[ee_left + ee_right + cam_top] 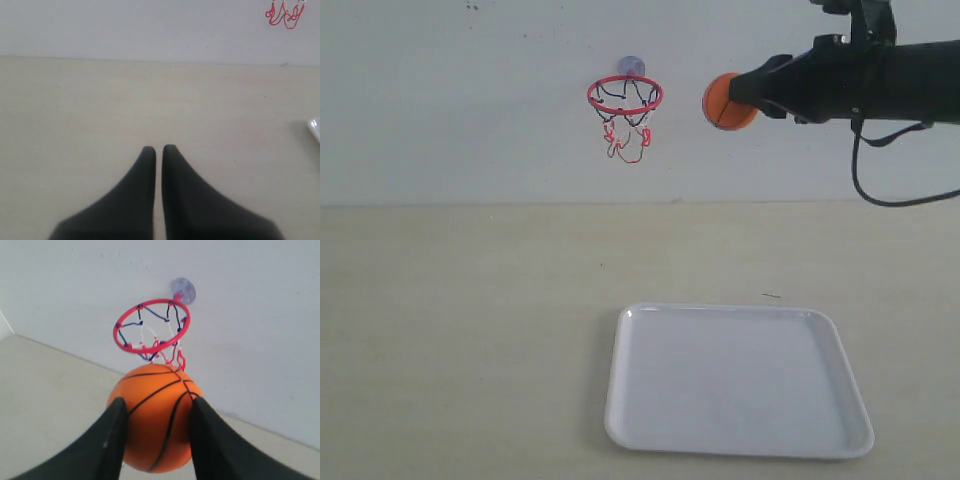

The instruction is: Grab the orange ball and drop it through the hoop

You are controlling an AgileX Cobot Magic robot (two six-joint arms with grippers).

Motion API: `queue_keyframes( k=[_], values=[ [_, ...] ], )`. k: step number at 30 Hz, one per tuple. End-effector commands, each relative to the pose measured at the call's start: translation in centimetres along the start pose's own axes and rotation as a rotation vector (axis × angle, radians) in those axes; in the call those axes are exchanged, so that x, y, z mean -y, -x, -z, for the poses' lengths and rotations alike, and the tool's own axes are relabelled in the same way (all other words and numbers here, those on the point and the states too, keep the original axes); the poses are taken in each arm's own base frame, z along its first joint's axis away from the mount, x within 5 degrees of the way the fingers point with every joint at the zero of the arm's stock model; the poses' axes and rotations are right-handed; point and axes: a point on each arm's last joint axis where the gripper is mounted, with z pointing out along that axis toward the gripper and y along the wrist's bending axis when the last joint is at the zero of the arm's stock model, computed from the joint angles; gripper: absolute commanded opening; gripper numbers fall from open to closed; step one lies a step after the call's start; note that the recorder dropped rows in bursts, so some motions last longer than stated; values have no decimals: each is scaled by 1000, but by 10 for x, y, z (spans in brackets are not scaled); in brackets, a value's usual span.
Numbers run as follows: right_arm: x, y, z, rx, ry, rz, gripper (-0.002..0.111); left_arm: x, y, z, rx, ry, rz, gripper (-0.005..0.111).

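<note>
The orange ball hangs high in the air, with my right gripper shut on it from the right. In the right wrist view the two black fingers press the sides of the ball. The hoop, a red ring with a string net, is stuck to the white wall by a suction cup, just left of the ball and at about its height. From the right wrist the hoop shows beyond the ball. My left gripper is shut on nothing, low over the tabletop.
A white tray lies on the beige table at the front right, below the ball. Its corner shows at the edge of the left wrist view. The net's red strings hang on the wall there.
</note>
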Motion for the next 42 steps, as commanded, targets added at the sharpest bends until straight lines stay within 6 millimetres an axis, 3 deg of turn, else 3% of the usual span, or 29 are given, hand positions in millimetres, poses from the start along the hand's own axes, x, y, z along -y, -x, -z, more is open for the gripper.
queue_keyframes(
  k=[1,11,19,22,32,37,42],
  values=[
    [11,4,-27,29,51,-9,0,0,-1,0,-1,-2,11,4],
    [34,6,-85,99,186,16,0,0,-1,0,-1,-2,11,4],
    [45,19,-108,179,214,70,0,0,-1,0,-1,-2,11,4],
    [45,19,-116,190,223,67,0,0,-1,0,-1,-2,11,4],
    [15,16,-152,223,218,146,0,0,-1,0,-1,-2,11,4],
    [14,15,-155,225,206,147,0,0,-1,0,-1,-2,11,4],
    [21,26,-145,240,211,100,0,0,-1,0,-1,-2,11,4]
  ],
)
